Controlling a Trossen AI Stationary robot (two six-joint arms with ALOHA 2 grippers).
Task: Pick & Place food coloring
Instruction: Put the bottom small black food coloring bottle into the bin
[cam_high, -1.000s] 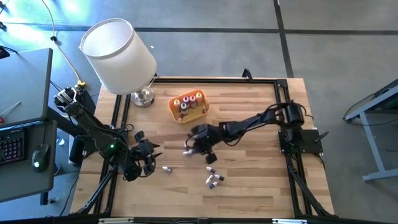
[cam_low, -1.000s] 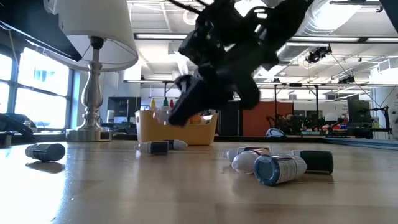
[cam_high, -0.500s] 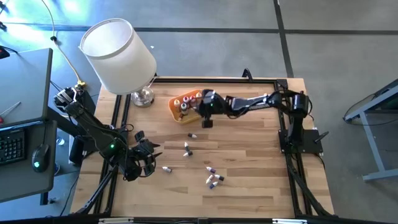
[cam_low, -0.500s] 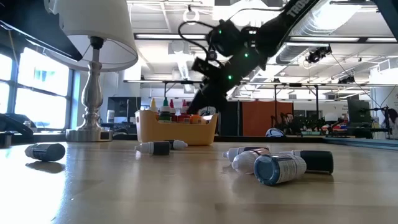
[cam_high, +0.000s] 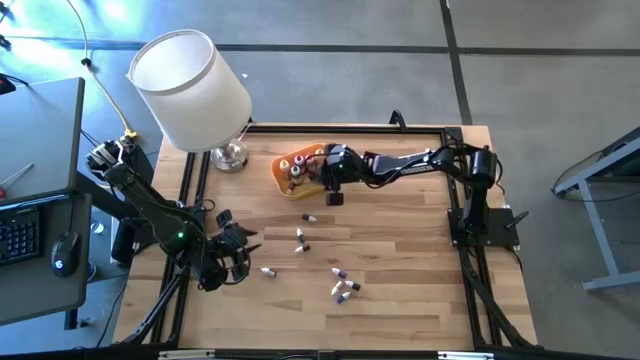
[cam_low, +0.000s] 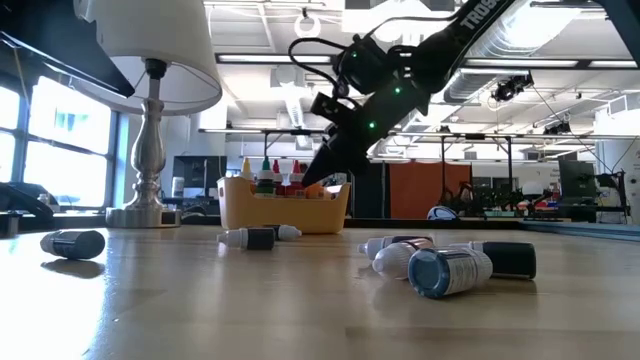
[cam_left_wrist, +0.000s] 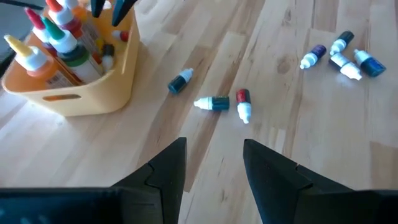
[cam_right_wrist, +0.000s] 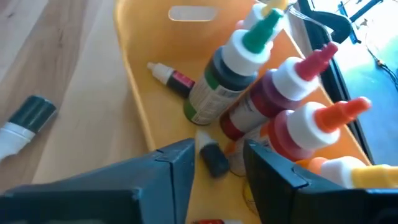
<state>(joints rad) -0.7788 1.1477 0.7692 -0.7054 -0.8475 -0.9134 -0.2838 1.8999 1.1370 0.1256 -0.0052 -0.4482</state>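
Food coloring vials (cam_high: 344, 288), scattered.
Tiny capped vials lie on their sides across the wood; a few more (cam_right_wrist: 173, 78) lie inside the orange tray (cam_right_wrist: 134, 93).

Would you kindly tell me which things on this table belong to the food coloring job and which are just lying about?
Job:
- small food coloring vials loose on the table
- orange tray holding dropper bottles
- right gripper over the tray, open

Lying about:
- lamp
- left gripper, waiting at the table's left edge

Orange tray (cam_right_wrist: 134, 74) of upright dropper bottles (cam_right_wrist: 227, 74) (a few small vials (cam_right_wrist: 173, 78) lying flat), open tool (cam_right_wrist: 214, 163) above.
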